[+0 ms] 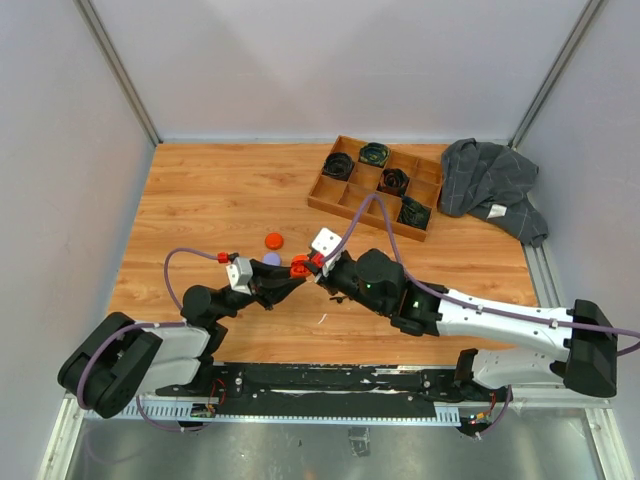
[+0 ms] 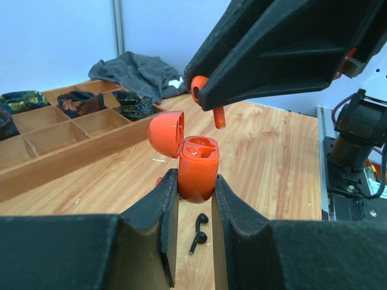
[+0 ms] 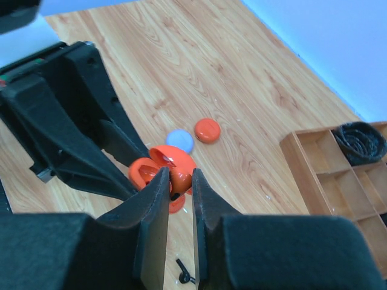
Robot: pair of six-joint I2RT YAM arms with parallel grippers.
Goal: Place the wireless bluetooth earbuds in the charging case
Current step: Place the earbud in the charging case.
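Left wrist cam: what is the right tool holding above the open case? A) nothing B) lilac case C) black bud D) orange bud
D: an orange bud is pinched in the right tool, just over the open case clamped in the left tool.

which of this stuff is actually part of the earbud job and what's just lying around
Job:
open orange case in the left jaws
orange earbud in the right jaws
black earbud on the table
closed orange case
lilac case

Lying about:
wooden tray
rolled-up patterned cloths in it
grey cloth
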